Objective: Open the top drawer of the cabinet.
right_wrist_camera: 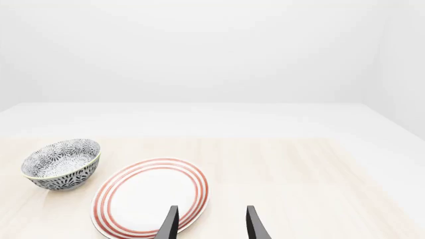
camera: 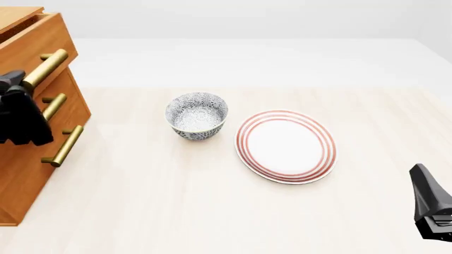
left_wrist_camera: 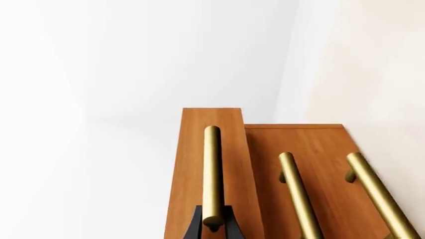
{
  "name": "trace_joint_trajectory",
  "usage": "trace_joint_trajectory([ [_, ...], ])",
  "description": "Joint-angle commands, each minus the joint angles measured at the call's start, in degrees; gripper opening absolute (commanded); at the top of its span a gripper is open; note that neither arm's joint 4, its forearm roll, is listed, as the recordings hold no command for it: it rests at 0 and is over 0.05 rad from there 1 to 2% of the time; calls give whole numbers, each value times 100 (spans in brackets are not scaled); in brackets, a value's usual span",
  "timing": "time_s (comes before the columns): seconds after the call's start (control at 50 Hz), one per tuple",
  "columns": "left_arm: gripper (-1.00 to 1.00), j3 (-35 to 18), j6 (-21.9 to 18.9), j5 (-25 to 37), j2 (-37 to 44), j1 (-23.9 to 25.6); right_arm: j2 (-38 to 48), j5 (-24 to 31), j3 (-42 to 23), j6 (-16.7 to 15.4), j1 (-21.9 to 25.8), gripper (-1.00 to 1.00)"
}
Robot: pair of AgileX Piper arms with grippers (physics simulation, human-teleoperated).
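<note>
Right end effector [camera: 432,209] hangs low over the table's [camera: 177,211] near right corner, its fingers [right_wrist_camera: 168,225] spread with nothing between them. Over at the left edge, the left end effector [left_wrist_camera: 212,223] is pinching the brass handle [left_wrist_camera: 212,174] of the top drawer [camera: 39,39], which juts forward of the two lower fronts of the cabinet [camera: 18,180]. Mid-table, a patterned bowl [camera: 197,115] sits just beside a red-ringed plate [camera: 285,145].

So there's a blue-and-white patterned bowl [camera: 197,115] sitting upright mid-counter [camera: 211,211], and just to its right, a little nearer, a white plate [camera: 285,146] with red rings, lying flat.
</note>
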State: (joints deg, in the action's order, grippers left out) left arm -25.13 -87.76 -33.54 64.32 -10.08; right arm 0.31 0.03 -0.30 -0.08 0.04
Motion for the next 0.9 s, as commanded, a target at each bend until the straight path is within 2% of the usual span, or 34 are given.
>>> trace_joint_trajectory([
  [0.02,-100,86,3,-145,-2,388,0,0,0,0,0,100],
  [0.9,-100,170,132,-245,-86,868,0,0,0,0,0,100],
])
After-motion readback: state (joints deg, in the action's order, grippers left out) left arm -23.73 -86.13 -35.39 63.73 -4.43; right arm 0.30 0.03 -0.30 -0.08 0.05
